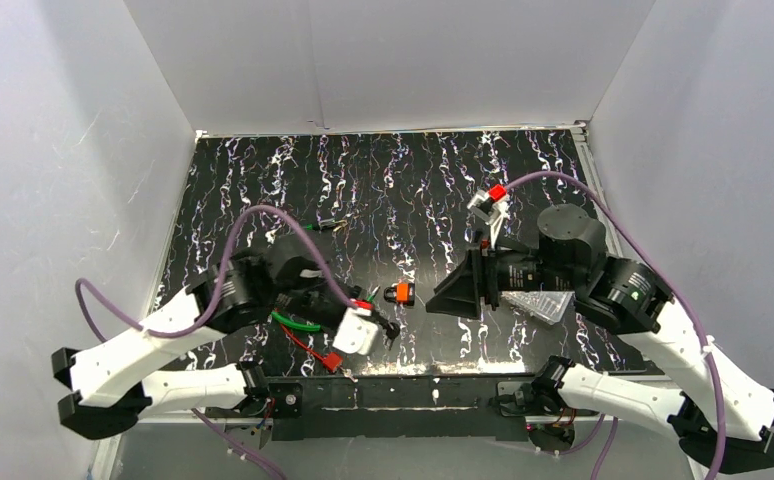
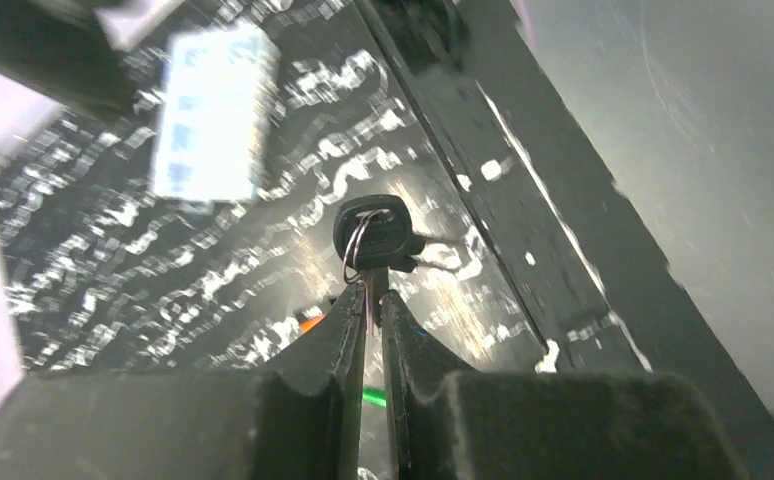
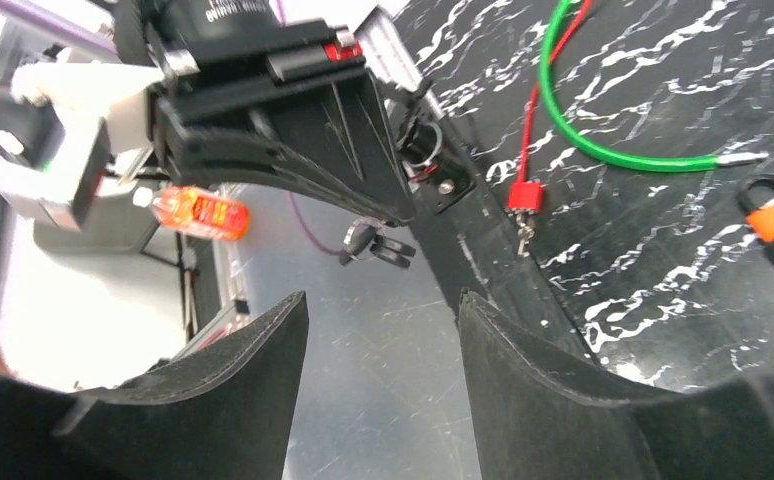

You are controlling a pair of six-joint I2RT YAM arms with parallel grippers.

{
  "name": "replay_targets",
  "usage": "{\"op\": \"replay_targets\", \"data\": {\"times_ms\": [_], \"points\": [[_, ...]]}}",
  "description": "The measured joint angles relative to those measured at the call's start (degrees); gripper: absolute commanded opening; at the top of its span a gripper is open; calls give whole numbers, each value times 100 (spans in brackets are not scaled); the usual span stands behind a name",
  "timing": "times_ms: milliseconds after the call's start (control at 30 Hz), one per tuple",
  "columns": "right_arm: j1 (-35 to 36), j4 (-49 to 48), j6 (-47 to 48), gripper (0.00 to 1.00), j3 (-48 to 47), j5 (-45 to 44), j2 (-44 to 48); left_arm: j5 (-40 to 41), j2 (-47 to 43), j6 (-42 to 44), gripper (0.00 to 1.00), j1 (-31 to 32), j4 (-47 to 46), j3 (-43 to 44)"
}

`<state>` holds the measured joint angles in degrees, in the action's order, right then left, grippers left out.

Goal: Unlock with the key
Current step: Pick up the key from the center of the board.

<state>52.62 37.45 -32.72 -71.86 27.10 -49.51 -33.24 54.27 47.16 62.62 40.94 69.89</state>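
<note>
Black key (image 2: 373,232) pinched in left gripper (image 2: 368,296), seen from above; right gripper (image 3: 383,302) gapes empty.

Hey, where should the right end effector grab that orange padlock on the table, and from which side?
Grip the orange padlock by its orange body, across the two side edges, coming down from above. It seems to lie flat on the table, so its sides are exposed and the shackle end stays free. The right end effector stands open, ready.
</note>
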Motion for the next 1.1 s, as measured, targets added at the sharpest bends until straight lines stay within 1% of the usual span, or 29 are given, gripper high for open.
{"op": "replay_targets", "data": {"times_ms": [100,267,400,533,633,767,900,967,1100], "points": [[0,-37,-20,64,198,-413,280,280,592,570,0,31,1032,364],[0,-215,-147,64,1064,-1084,927,1140,1223,1193,0,132,2388,537],[0,-462,-212,64,1583,-1412,964,2019,1415,1443,0,648,3171,923],[0,-890,-286,64,1947,-1616,724,2702,1752,1420,0,1140,4022,1641],[0,-1321,-351,64,2264,-1741,652,3189,2103,1104,0,1308,4348,2024],[-9,-2081,-482,64,2748,-1800,751,3625,2517,836,0,1387,4448,2250],[-59,-2709,-579,60,3050,-1763,751,4172,2726,471,0,1664,4449,2369],[-89,-2985,-605,59,3054,-1752,638,4607,2782,350,0,1863,4435,2308],[-144,-3382,-606,60,3052,-1775,425,5714,2605,440,0,2374,4461,1565]]}}
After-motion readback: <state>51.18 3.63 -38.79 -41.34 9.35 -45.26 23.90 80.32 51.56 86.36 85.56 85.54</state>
